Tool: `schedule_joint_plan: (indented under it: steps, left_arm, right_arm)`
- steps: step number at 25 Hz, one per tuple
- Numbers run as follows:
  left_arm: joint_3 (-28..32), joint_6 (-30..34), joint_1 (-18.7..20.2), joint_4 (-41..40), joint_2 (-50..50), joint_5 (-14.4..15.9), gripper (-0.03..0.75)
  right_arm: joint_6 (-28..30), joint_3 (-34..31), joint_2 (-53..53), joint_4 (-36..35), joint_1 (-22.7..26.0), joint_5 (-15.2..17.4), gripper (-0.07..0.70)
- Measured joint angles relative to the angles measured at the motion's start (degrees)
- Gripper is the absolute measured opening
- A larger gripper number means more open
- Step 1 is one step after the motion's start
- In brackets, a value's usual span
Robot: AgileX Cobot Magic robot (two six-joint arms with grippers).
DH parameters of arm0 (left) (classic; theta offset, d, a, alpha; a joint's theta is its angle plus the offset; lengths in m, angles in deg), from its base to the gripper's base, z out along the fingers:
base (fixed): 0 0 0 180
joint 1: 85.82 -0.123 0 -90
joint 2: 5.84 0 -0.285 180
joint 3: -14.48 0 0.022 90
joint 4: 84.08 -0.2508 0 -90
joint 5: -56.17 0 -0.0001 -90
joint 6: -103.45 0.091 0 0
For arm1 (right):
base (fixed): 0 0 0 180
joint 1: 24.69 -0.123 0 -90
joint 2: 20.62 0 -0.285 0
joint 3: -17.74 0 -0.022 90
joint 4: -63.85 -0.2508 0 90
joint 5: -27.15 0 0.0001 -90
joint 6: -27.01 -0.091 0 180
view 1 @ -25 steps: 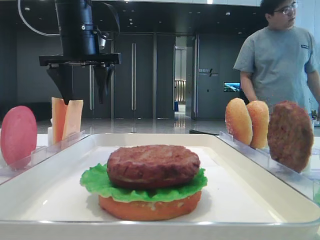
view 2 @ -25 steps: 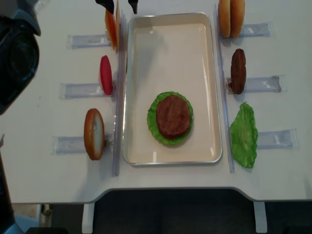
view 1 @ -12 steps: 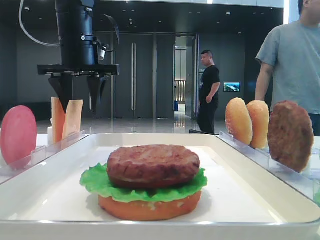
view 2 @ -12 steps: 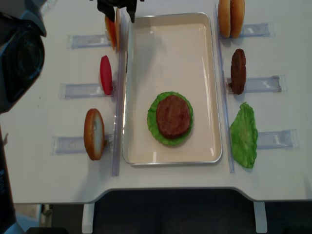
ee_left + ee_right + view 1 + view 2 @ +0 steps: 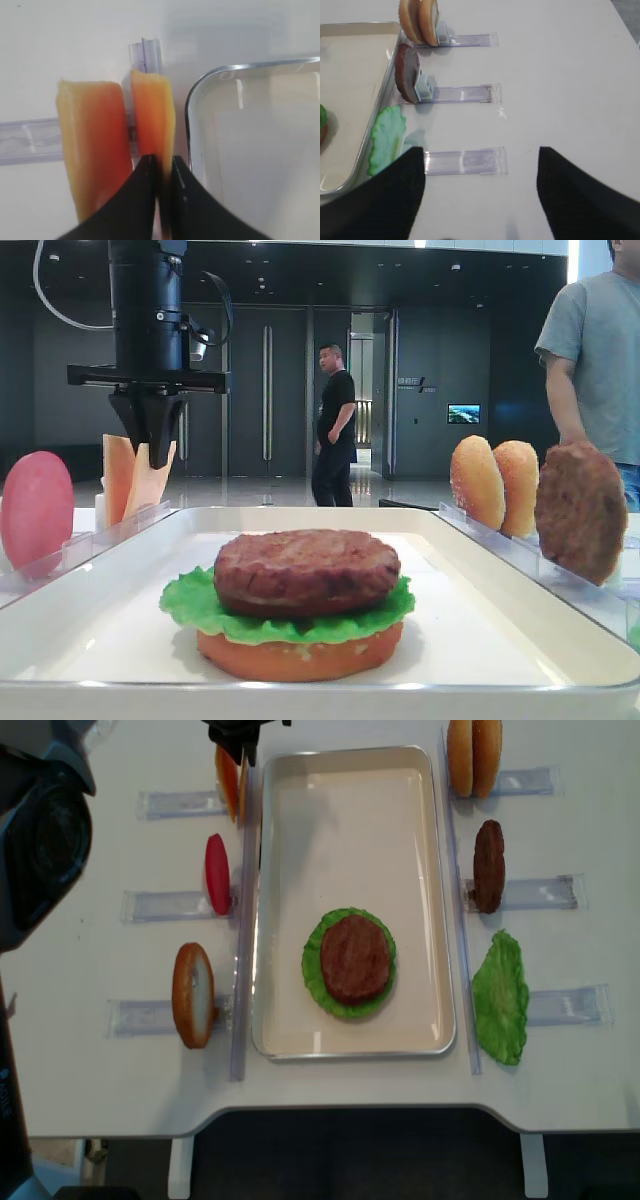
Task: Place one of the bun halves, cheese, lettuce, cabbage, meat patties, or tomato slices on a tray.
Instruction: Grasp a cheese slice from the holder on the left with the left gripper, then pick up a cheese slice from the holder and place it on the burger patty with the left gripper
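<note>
closed now, left gripper [image 5: 161,172] pinches upright cheese [image 5: 152,117] — edge-on beside tray [image 5: 192,105].

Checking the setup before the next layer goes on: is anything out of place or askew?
One thing: the loose lettuce leaf on the right leans a little; it stands in its rack like the other pieces. The stack on the tray looks neatly centred. The left pincer pinches a cheese slice that stands in its rack.
</note>
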Motion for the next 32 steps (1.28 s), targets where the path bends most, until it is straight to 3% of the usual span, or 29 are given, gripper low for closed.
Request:
schedule_joint_plan:
  steps: [3,9,12,19,29,32]
  left_arm:
    - [0.0,0.0,0.0,-0.4,0.0,0.3,0.028]
    - [-0.5,0.0,0.0,-0.5,0.0,1.4,0.025]
    - [-2.9,0.0,0.0,-0.5,0.0,3.8,0.024]
    - [-9.7,-0.1,0.0,2.0,0.1,4.2,0.024]
    - [-9.7,-1.2,0.0,7.2,3.3,4.8,0.024]
    - [-7.1,-1.1,0.0,9.8,5.7,4.8,0.024]
  right_arm:
    - [0.0,0.0,0.0,0.0,0.0,0.0,0.465]
    - [0.0,0.0,0.0,0.0,0.0,0.0,0.465]
    - [0.0,0.0,0.0,0.0,0.0,0.0,0.465]
    - [0.0,0.0,0.0,0.0,0.0,0.0,0.465]
    - [0.0,0.0,0.0,0.0,0.0,0.0,0.465]
    - [0.0,0.0,0.0,0.0,0.0,0.0,0.465]
